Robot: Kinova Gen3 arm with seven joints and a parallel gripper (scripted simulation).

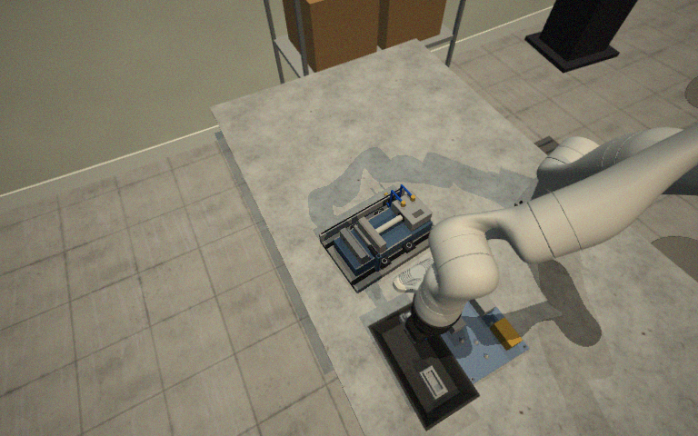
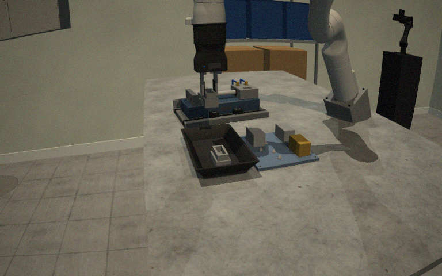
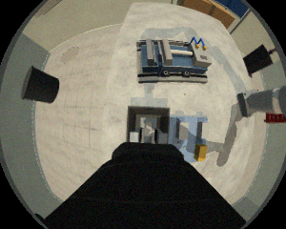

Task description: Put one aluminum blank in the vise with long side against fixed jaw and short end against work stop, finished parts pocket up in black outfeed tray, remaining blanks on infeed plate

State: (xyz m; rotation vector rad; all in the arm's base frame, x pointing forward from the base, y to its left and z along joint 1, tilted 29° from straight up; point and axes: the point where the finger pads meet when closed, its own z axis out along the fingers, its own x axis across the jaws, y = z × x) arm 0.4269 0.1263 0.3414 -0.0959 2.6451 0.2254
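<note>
My gripper (image 2: 208,91) (image 3: 148,133) points down over the black outfeed tray (image 1: 453,409) (image 2: 224,171) (image 3: 148,111), shut on a gray block (image 2: 211,99). The block hangs above the tray; I cannot make out a pocket in it. The arm hides it in the top view. A finished part (image 1: 433,381) (image 2: 220,153) lies in the tray, pocket up. The infeed plate (image 1: 477,371) (image 2: 267,164) bears a brass blank (image 1: 505,332) (image 2: 299,145) (image 3: 200,152) and two gray blanks, one nearer the tray (image 2: 255,137) and one at the back (image 2: 284,132). No block shows between the jaws of the vise (image 1: 394,232) (image 3: 183,61).
The vise's fixed jaw (image 1: 353,243) (image 3: 150,52) is on its left. Blue hoses (image 1: 408,191) (image 2: 242,81) rise from its right block. Several short pins stand on the infeed plate. The arm's base (image 2: 347,108) is at the right rear. Boxes stand on a shelf behind the table.
</note>
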